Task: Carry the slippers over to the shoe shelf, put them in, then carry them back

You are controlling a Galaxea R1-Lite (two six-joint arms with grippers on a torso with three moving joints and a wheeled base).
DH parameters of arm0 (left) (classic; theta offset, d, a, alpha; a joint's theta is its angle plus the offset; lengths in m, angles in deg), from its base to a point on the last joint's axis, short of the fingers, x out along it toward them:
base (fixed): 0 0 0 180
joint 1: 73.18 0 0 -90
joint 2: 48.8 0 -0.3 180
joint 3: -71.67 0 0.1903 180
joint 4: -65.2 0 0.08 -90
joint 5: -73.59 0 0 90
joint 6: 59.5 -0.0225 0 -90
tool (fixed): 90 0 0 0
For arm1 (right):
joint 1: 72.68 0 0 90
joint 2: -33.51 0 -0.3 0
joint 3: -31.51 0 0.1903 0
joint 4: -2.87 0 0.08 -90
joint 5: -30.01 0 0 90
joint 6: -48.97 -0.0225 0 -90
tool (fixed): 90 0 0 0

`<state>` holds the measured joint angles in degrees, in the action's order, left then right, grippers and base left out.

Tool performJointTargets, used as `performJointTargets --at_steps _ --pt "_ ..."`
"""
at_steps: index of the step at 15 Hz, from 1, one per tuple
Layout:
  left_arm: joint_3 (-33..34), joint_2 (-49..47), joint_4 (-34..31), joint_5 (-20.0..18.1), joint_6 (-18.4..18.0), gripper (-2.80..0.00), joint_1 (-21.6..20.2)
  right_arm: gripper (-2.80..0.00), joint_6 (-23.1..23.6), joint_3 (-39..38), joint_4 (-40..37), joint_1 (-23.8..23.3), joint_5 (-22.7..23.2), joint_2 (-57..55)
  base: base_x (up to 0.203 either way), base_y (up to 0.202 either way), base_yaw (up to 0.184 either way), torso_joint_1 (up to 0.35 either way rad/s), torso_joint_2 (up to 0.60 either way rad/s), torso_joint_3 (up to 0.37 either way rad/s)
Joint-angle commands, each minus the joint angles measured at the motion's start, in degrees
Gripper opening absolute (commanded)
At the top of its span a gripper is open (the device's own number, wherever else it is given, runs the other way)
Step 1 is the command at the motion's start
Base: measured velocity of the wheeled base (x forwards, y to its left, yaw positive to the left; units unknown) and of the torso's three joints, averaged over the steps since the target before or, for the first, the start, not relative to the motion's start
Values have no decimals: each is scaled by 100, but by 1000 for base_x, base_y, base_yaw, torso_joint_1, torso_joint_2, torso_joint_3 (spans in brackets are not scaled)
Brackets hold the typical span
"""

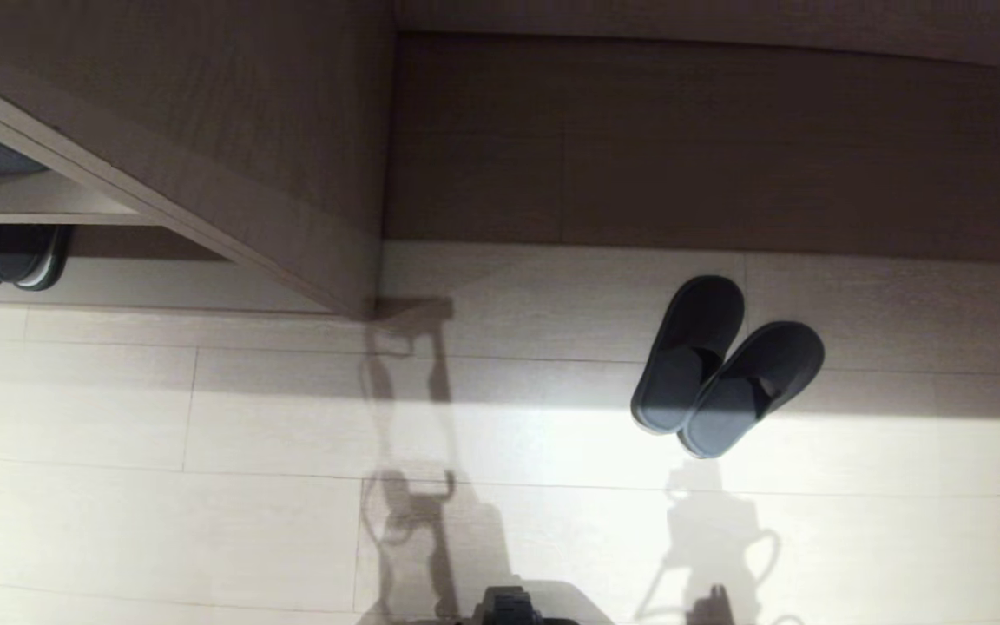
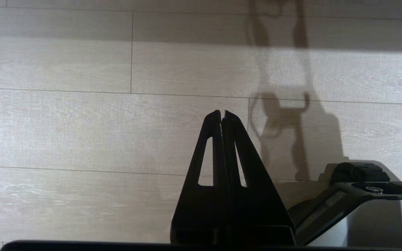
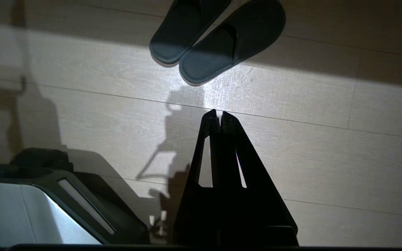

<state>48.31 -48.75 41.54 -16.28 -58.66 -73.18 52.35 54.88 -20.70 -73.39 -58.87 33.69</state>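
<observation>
No writing or label can be read anywhere. The slippers (image 1: pixel 726 365), 2 dark grey-blue slides, lie on the pale plank floor (image 1: pixel 161 417) right of centre in the head view, touching at their heels and splayed apart at the toes, just before a brown, shadowed strip of the floor. In the right wrist view their front ends are cut off. At far left the shoe shelf (image 1: pixel 205 200) is cropped; its lower compartment holds a darker pair (image 1: pixel 5 256), half hidden in shadow. The left gripper (image 2: pixel 222 112) hangs over bare floor with its fingers pressed together, holding nothing. The right gripper (image 3: pixel 217 111) hangs near the slippers but apart from them, fingers likewise closed and empty.
</observation>
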Motion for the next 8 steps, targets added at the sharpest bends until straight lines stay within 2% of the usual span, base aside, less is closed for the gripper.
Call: performJointTargets --at_steps 1,8 --pt "0 -5 3 4 4 -280 0 -280 5 0 3 0 2 -1 0 0 0 4 4 203" --pt "0 -14 3 4 -5 -280 0 -280 5 0 3 0 2 -1 0 0 0 2 1 203"
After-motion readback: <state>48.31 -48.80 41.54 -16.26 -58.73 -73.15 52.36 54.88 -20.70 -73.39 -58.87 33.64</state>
